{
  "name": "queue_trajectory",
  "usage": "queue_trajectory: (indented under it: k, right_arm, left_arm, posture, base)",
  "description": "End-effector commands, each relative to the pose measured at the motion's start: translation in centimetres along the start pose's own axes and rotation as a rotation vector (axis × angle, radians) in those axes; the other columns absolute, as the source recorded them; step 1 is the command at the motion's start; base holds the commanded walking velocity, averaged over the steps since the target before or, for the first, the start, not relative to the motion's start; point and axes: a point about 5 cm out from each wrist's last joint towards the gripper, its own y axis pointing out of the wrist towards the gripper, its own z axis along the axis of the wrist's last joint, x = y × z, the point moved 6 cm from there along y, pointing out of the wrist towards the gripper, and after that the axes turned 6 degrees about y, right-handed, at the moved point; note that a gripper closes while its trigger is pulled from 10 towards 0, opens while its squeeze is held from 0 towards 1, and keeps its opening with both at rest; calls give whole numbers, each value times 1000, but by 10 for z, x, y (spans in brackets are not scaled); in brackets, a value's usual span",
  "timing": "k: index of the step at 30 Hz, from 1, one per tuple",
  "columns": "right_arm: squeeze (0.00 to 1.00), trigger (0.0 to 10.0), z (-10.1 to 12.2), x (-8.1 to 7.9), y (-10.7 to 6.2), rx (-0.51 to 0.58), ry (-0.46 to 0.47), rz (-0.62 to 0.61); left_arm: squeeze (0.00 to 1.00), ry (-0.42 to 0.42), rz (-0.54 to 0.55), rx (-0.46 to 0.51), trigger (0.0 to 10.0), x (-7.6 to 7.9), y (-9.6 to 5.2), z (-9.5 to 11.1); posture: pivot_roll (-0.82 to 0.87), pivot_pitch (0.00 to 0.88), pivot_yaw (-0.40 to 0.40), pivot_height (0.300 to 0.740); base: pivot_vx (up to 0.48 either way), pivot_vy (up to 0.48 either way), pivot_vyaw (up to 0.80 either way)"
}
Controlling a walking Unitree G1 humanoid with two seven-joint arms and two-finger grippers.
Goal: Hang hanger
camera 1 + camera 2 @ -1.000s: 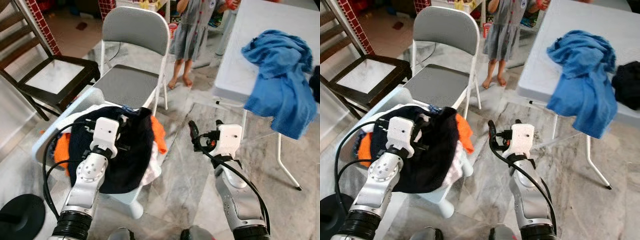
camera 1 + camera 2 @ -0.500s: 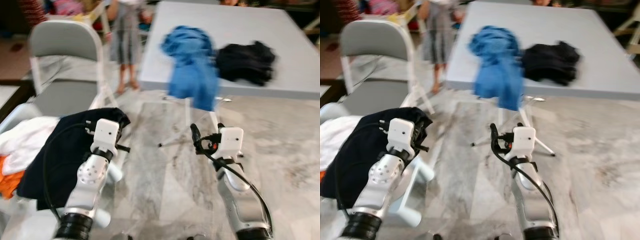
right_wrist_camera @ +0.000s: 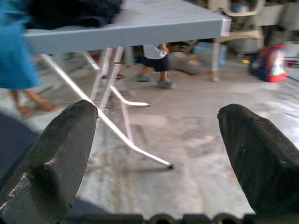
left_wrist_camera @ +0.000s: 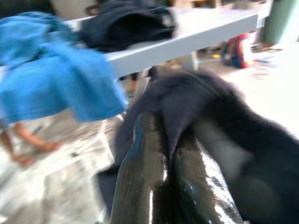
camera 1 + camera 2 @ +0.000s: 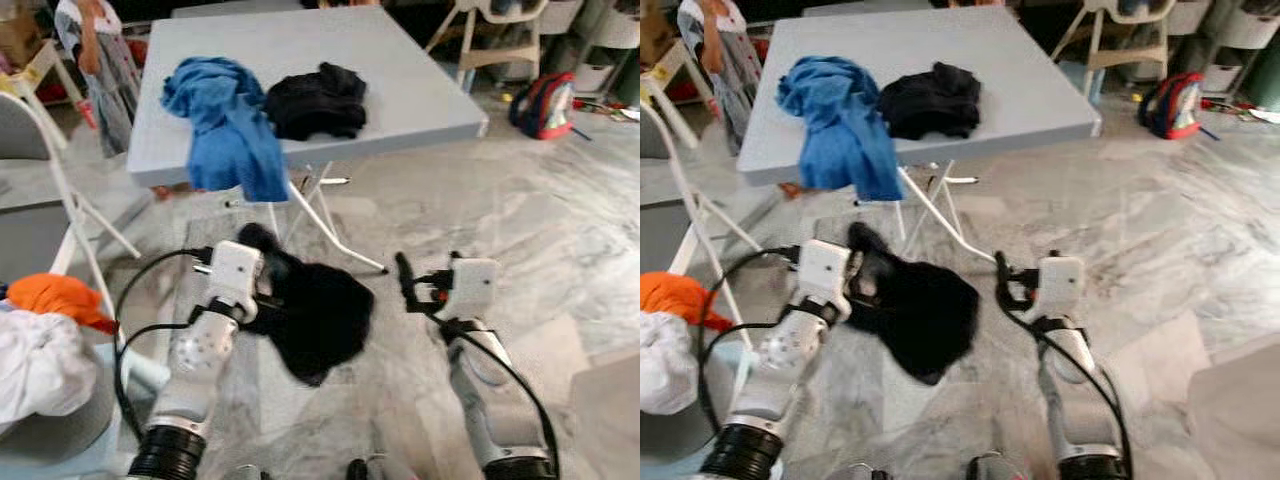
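Since a second ago I've turned toward the folding table (image 5: 430, 95); left gripper (image 4: 174, 154) clenches limp, light black garment (image 5: 320, 315), right gripper (image 3: 161, 154) released.

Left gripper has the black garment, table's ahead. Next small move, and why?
Probably keep turning right past the grey table, holding on with the left gripper. Its fingers are shut on the black garment, which hangs off the floor short of the table. The right gripper is open and free. I see no hanger to go for yet.
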Motion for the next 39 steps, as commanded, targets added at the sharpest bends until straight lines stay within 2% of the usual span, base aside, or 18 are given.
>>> queue_trajectory:
  k: [1,8,16,30,39]
  right_arm:
    - [0,10000,2,-8,1,10,7,22]
    - [0,10000,3,-7,0,10,-5,24]
    - [0,10000,3,-9,1,8,-12,30]
    - [0,10000,1,-10,0,0,-11,31]
    - [0,10000,1,-10,2,-2,-15,33]
  left_arm:
    - [0,-2,13,19,10000,-10,1,5]
    - [0,-73,16,2,10000,-15,2,1]
    - [0,-92,11,-1,10000,-16,2,0]
    - [0,-118,-11,-8,10000,-11,0,-2]
    - [0,-132,-48,-14,10000,-2,0,-4]
  posture:
    - [-76,144,15,740]
    - [-83,139,13,740]
    - [-84,139,12,740]
    - [-89,162,11,740]
    - [-88,169,10,740]
  base:
    - [0,0,0]
    - [0,0,0]
    - [0,0,0]
    - [292,0,-800]
    - [309,0,-800]
